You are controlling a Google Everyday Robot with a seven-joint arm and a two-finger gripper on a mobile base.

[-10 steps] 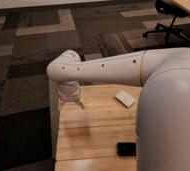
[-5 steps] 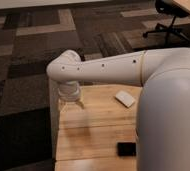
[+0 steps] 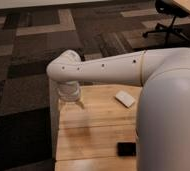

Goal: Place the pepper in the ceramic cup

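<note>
Pepper: not visible in this view, so I cannot tell where it is.
Ceramic cup: also not visible, and its place cannot be told.
Gripper (image 3: 71,103): one, hanging straight down from the left end of the arm, well above the far left corner of the table.
Grip state: partly open; cannot tell whether it is holding something.
Arm (image 3: 103,70): one, white, reaching from the right toward the left over the table's far edge. It has a rounded joint at its left end and a row of small dark dots along its side.
Robot body (image 3: 170,115): one large white rounded shell filling the right side and hiding the table's right part.
Table (image 3: 95,127): one, with a light wooden plank top.
White flat object (image 3: 124,98): one, lying on the table near the far edge, right of the gripper and apart from it.
Black object (image 3: 126,148): one, small and rectangular, on the tabletop toward the near edge, just beside the robot body.
Carpet (image 3: 28,55): dark brown and tan patches.
Office chair (image 3: 167,20): one, dark, with a wheeled base, well apart from the table.
</note>
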